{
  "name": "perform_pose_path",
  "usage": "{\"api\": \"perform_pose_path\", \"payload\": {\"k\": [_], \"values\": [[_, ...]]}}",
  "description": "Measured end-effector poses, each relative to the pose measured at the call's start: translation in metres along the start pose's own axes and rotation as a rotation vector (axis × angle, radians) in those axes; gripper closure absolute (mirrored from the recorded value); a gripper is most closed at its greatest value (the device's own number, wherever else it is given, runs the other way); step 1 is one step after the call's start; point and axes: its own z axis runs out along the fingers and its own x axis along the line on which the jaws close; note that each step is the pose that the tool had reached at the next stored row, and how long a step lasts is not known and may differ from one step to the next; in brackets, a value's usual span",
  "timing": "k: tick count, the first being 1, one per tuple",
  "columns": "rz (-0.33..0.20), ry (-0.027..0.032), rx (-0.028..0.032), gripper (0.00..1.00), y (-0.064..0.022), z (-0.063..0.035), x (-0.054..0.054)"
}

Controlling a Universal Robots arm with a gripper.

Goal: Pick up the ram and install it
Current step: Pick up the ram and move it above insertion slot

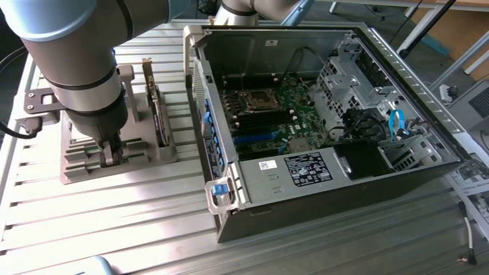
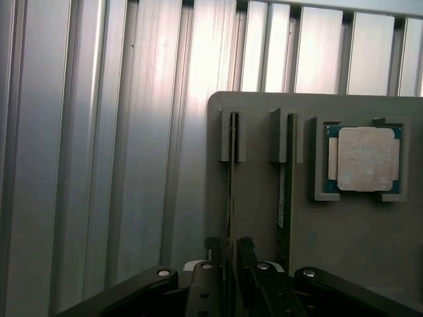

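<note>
The ram (image 2: 230, 178) is a thin green stick standing on edge in a slot of the grey holder (image 2: 357, 244). My gripper (image 2: 229, 254) is lowered over its middle, one black finger (image 2: 213, 254) on each side of the board. The jaws stand open with a small gap either side of the ram. A second stick (image 2: 285, 191) stands in the neighbouring slot. In the exterior view the gripper (image 1: 112, 153) is down in the holder (image 1: 145, 152) on the exterior view's left, away from the open computer case (image 1: 229, 51).
A square silver processor chip (image 2: 363, 158) lies in a recess of the holder. A dark expansion card (image 1: 157, 109) stands upright in the holder beside my arm. The motherboard (image 1: 267, 123) lies exposed inside the case. Ribbed aluminium table (image 1: 114, 223) surrounds everything.
</note>
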Motion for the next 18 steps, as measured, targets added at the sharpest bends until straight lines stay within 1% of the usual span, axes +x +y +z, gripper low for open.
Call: {"api": "perform_pose_path", "payload": {"k": [11, 18], "values": [[0.0, 0.0001, 0.0, 0.76, 0.0, 0.0019, 0.0001], [0.018, -0.0002, 0.0003, 0.76, -0.0005, 0.0021, 0.0001]]}}
